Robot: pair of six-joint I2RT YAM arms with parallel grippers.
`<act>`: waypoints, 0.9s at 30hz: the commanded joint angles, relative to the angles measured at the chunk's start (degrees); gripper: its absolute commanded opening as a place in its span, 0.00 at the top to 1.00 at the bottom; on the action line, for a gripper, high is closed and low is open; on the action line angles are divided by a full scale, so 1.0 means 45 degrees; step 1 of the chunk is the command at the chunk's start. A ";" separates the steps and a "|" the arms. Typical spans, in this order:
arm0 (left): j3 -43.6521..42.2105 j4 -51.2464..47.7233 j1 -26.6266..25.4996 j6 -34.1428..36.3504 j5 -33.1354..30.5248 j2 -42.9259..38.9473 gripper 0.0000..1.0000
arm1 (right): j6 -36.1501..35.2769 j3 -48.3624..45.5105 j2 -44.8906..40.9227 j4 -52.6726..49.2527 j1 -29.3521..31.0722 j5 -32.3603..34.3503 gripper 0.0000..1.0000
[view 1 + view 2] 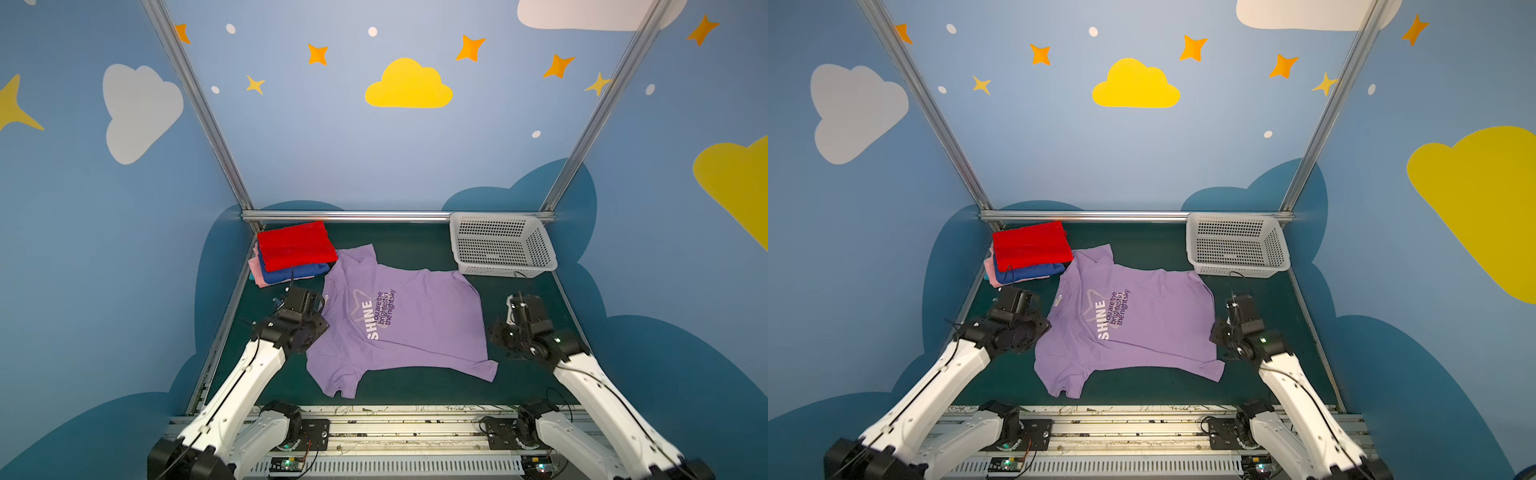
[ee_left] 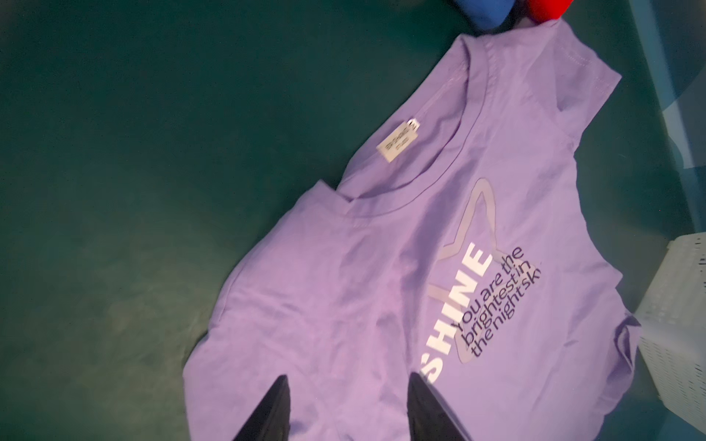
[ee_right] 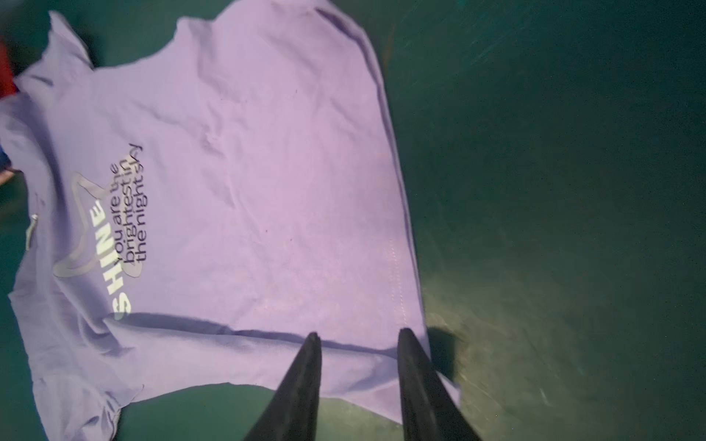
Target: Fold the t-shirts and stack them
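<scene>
The purple shirt (image 1: 415,324) lies spread at the table (image 1: 407,253) centre. Left gripper (image 2: 347,385) and right gripper (image 3: 359,336) hang by collar and hem, jaws apart, empty. Red shirt (image 1: 295,245) lies folded in the far-left corner.

The lavender t-shirt (image 1: 415,324) bears white "SHINE" and dark "you are the brightest in the night sky". Print on its neck label (image 2: 397,143) is too blurred to read.

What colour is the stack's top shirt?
Red; the top shirt shows best in a top view.
</scene>
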 commanded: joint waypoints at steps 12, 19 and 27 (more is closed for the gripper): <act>-0.0560 -0.0134 0.0284 0.0047 -0.1109 0.2778 0.22 | -0.0193 0.3081 0.7110 0.0961 -0.0553 -0.0184 0.33; -0.0968 0.0511 0.0770 0.0186 -0.0684 0.4007 0.27 | -0.0635 0.4851 0.8781 0.0957 -0.1641 0.0122 0.34; -0.1561 0.1313 0.1212 0.0119 -0.0043 0.4410 0.38 | -0.0029 0.7210 1.0551 0.1775 -0.3455 -0.0884 0.34</act>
